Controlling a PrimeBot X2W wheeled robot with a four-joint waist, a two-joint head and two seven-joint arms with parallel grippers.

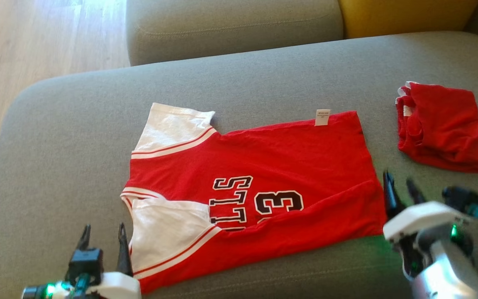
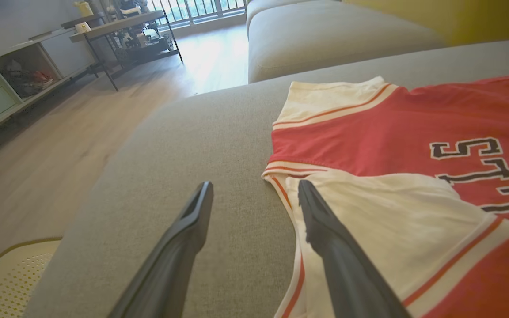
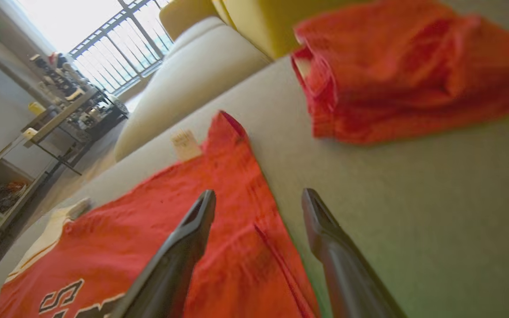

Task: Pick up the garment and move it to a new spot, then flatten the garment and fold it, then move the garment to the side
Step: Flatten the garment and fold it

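jersey: red jersey (image 1: 264, 166) w/ white sleeves, spread mid-frame in head view on grey sofa seat (image 1: 64, 137); neck end toward frame left, hem toward frame right.
fold: near long edge turned up over the front, hiding lower part of the black lettering & number; near sleeve lies on top of the body.
tag: small white tag (image 1: 322, 117) at jersey's far edge, upper centre-right of frame.
left gripper: left gripper (image 1: 104, 228) at lower left of head view, just beside near sleeve. Fingers spread apart, grasping nothing. In left wrist view one finger sits over bare sofa, the other over the sleeve edge; contact w/ cloth can't be told.
right gripper: right gripper (image 1: 397, 178) at lower right of head view, by the hem corner. Fingers released, nothing between them. In right wrist view one finger is over red cloth, the other over sofa.
red bundle: 2nd red bundle (image 1: 442, 128), folded up, at right of frame, apart from jersey.
bkgd: yellow cushion (image 1: 405, 14) top right; wood floor (image 1: 35, 41) upper left.
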